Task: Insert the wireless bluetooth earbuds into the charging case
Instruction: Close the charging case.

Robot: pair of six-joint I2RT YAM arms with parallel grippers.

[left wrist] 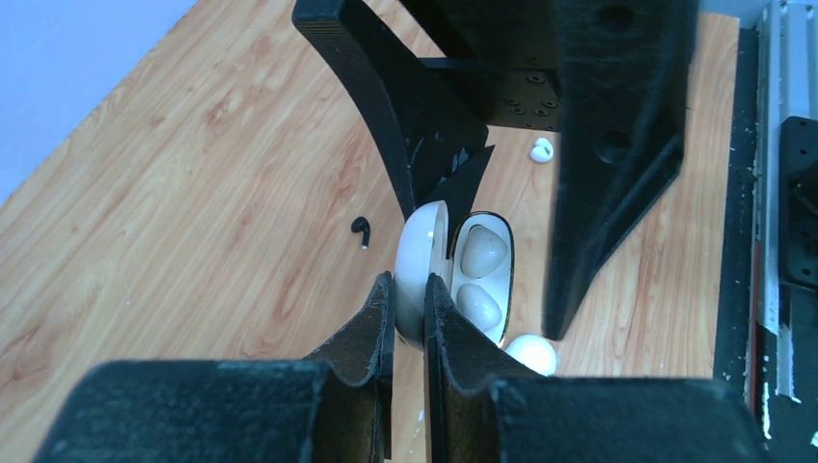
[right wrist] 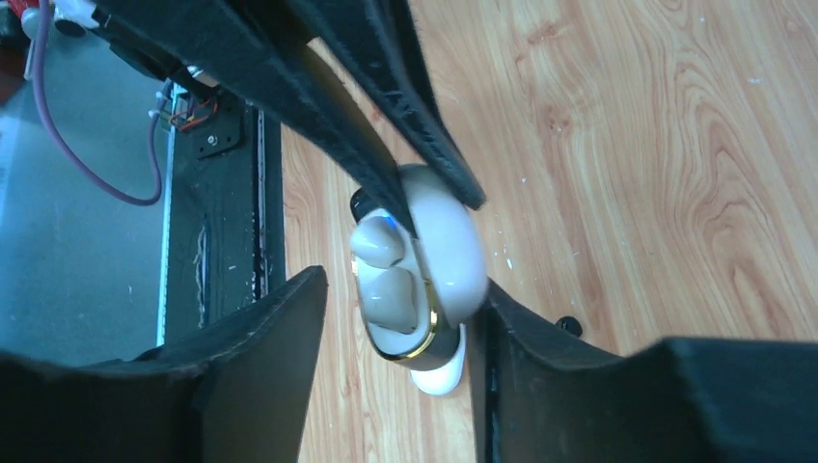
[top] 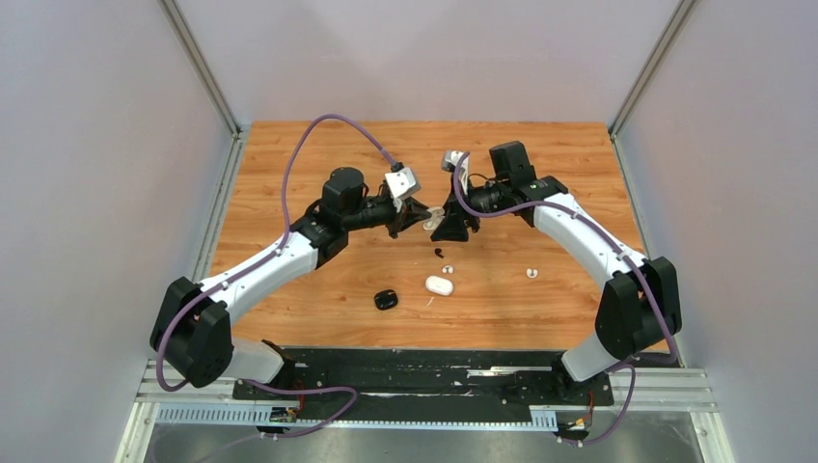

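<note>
Above table [top: 540, 318], left fingers [left wrist: 362, 338] pinching charging case [left wrist: 417, 275]

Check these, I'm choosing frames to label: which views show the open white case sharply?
Left wrist: the open white case and seated earbuds are crisp, the left gripper's fingers soft near the lens. Right wrist: case sharp, a blue glint on one earbud, the right gripper's fingers dark and blurred. Top external: even light, no glare, but the case is tiny.

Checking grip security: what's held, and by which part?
The left gripper pinches the open charging case by its white lid; the right gripper straddles it, not gripping.
</note>
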